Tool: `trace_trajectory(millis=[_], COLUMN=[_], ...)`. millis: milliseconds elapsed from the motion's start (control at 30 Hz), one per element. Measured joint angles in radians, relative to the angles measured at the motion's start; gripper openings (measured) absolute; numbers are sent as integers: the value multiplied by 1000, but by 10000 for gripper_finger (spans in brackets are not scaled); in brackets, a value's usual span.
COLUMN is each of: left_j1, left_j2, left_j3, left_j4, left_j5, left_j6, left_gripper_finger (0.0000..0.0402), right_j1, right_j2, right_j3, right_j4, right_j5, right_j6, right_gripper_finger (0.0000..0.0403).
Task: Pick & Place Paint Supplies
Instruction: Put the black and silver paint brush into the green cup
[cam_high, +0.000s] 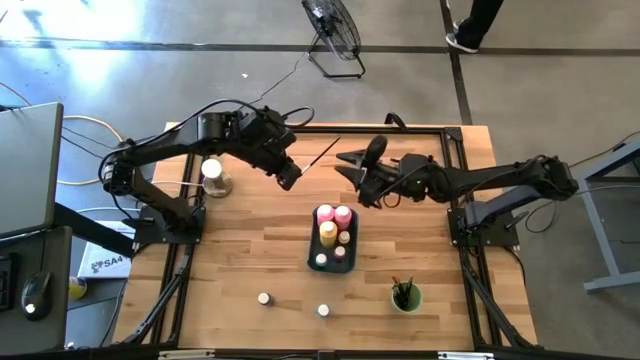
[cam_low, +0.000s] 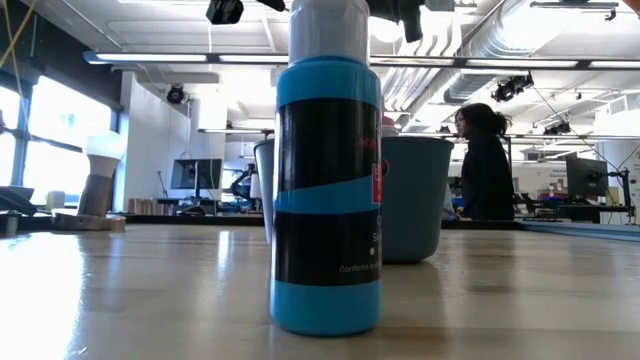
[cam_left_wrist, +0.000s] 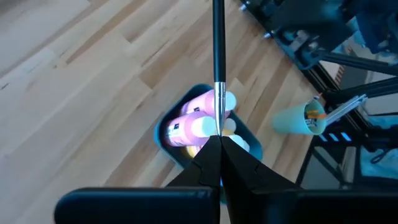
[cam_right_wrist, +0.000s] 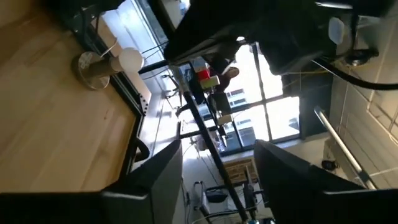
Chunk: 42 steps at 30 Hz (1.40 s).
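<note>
In the high view, the left gripper (cam_high: 289, 178) sits left of centre, above the tray (cam_high: 312, 256), closed tight on a paintbrush (cam_high: 318, 153) that slants up to the right. The right gripper (cam_high: 350, 165), right of centre, has its fingers spread, apart from the brush. Pink bottles (cam_high: 334, 214) and a yellow bottle (cam_high: 328, 232) stand in the tray; two small jars (cam_high: 264, 298) lie lower centre, beside a green cup (cam_high: 406, 297).

White box (cam_high: 100, 262) beside the table reads "SA4"

Blue-grey tray (cam_high: 312, 250) mid-table, green cup (cam_high: 406, 297), floor fan (cam_high: 334, 33) beyond.
</note>
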Motion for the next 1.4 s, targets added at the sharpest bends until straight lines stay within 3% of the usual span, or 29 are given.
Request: trace_trajectory(millis=[233,600,867,1133,1400], left_j1=[0,0,0,0,0], left_j2=[0,0,0,0,20], left_j3=[0,0,0,0,1], left_j4=[53,45,52,52,52], left_j5=[54,92,130,132,162], left_j6=[-66,-104,-133,-170,-194], left_gripper_finger=[0,0,0,0,0], right_j1=[0,19,-5,-35,-35], right_j2=[72,114,114,114,114], right_j3=[0,0,0,0,0], right_j4=[29,211,152,156,157], right_j5=[-4,-18,-37,-38,-38], right_j6=[-145,-313,-314,-314,-314], right_gripper_finger=[239,237,236,212,146])
